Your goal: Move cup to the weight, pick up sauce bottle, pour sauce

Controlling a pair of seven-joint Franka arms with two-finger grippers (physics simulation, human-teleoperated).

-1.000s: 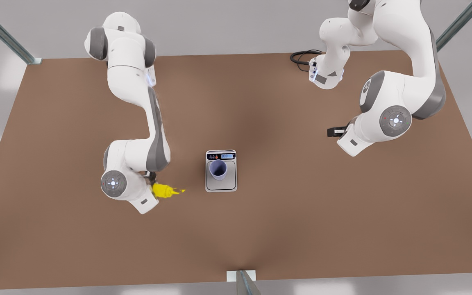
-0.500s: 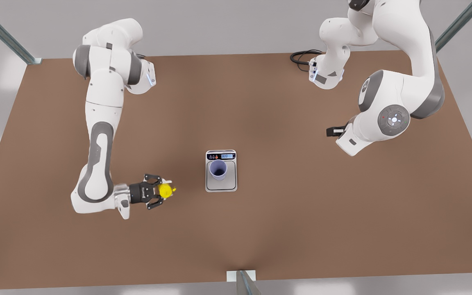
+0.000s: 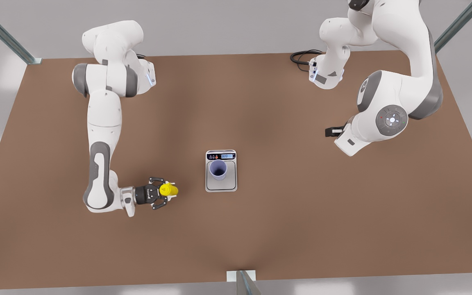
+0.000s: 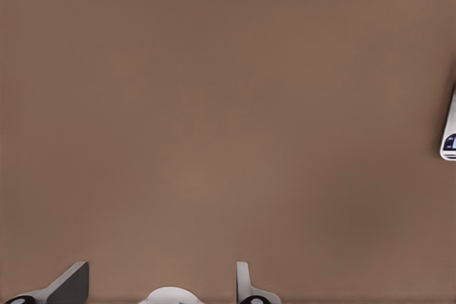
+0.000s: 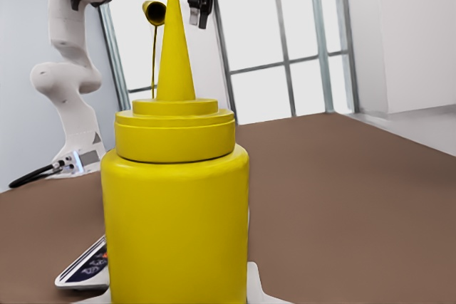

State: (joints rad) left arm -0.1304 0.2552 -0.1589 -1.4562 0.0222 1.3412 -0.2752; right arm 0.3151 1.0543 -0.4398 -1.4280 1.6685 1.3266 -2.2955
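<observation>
One sauce bottle (image 3: 168, 189), upright, clamped in right tool (image 3: 165, 190); left tool (image 4: 160, 286) fingers apart, waiting

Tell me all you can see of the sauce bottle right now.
The sauce bottle is bright yellow, smooth, plastic-looking: a cylindrical body, a stepped cap and a pointed cone nozzle. It stands upright, nozzle up, held in the right gripper, whose fingers close on its body, on the front view's left. It sits apart from the cup, which stands on the weight. Whether its base touches the table cannot be told.
</observation>
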